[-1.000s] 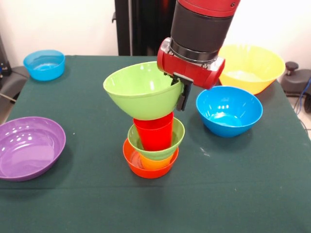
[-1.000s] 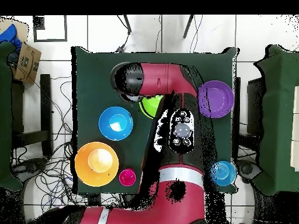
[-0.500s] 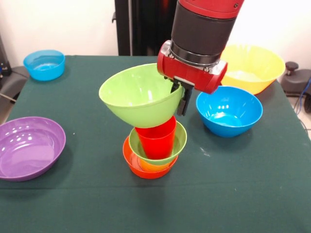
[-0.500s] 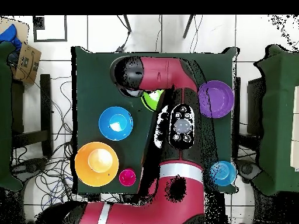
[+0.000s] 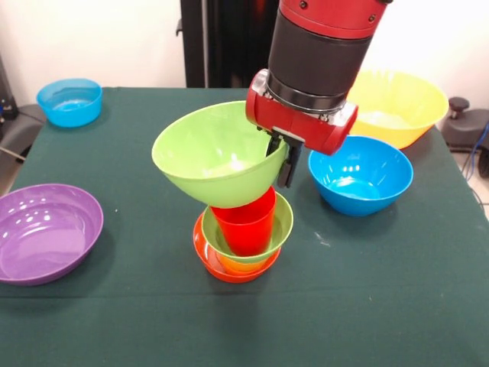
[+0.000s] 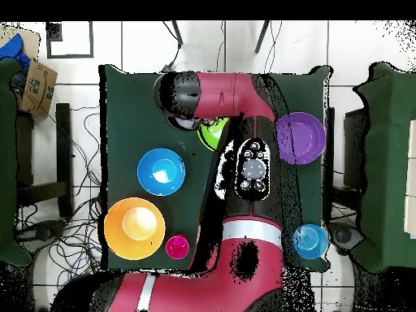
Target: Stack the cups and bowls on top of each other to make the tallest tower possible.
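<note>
I read this as a robotics lab. My red and black arm [image 6: 244,175] reaches over a surface [image 5: 382,306] draped in dark green cloth, standing on a white tiled floor [image 6: 146,45] where loose cables [image 6: 81,162] trail round its edges. A cardboard box [image 6: 36,88] sits on the floor at one corner, and bare white walls [image 5: 107,38] back the setup.

The red and black robot arm [image 5: 321,46] is seen descending from above in the front view, its black cylindrical wrist section ending in a red collar. Below the collar, the black gripper [image 5: 284,157] is closed on the rim of a large light-green plastic bowl [image 5: 214,153], which is held tilted. In the overhead view, the arm [image 6: 244,171] is extended across the table and bent at the wrist.
</note>
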Robot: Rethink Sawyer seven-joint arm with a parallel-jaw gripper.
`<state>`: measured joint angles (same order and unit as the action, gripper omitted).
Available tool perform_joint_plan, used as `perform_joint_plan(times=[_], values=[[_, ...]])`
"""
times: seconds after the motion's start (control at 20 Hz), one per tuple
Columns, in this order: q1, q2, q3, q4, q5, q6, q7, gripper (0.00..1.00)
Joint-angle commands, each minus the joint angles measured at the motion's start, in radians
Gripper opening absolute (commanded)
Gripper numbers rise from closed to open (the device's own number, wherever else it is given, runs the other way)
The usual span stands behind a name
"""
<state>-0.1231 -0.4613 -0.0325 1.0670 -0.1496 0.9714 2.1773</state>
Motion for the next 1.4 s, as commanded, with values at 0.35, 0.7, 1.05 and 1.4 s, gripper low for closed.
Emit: perform_joint_plan(times=[0.35,0.7,1.05,1.4], values=[[0.009,0.094,0.098,0.005,-0.054,0.108,-0.152,0.00],[0.020,0.057,0.086,0.095,-0.049,0.080,-0.126,0.00],[0.015,0.032,0.086,0.148,-0.051,0.031,-0.127,0.00],[0.006,0.027,0.089,0.165,-0.055,0.007,-0.128,0.00]])
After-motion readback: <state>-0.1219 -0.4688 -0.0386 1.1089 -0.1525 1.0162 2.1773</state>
